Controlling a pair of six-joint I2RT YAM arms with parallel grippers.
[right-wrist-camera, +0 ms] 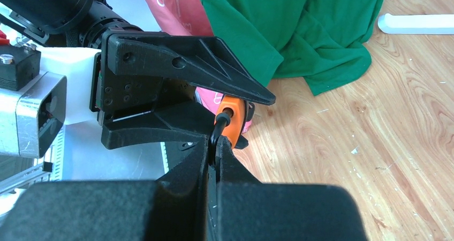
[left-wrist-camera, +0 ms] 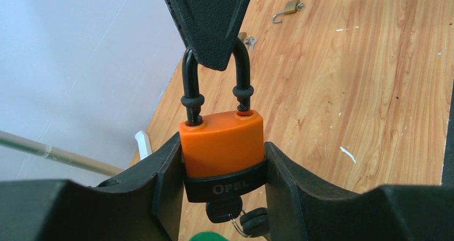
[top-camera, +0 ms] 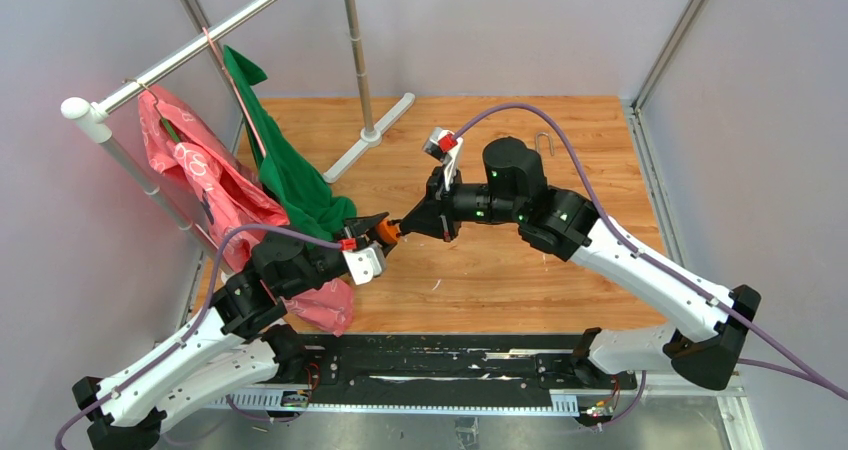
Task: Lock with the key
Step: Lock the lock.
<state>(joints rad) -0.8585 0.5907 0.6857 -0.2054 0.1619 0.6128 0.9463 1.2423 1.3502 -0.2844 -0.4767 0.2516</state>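
Note:
An orange padlock (left-wrist-camera: 222, 144) with a black base is held above the wooden table, gripped by its sides in my left gripper (left-wrist-camera: 222, 160). A black-headed key (left-wrist-camera: 224, 209) sticks out of its underside, and a second key hangs beside it on a ring. Both legs of the black shackle (left-wrist-camera: 187, 85) reach the top of the body. My right gripper (right-wrist-camera: 215, 144) is shut on the bend of the shackle (right-wrist-camera: 218, 131), meeting the left gripper (top-camera: 375, 232) at mid-table in the top view.
A small brass padlock (left-wrist-camera: 289, 8) with an open shackle and loose keys (left-wrist-camera: 247, 39) lie far off on the wooden table (top-camera: 500, 270). A green shirt (top-camera: 290, 170) and a pink garment (top-camera: 210, 180) hang from a rack (top-camera: 200, 45) at the left, its base (top-camera: 370, 135) on the table.

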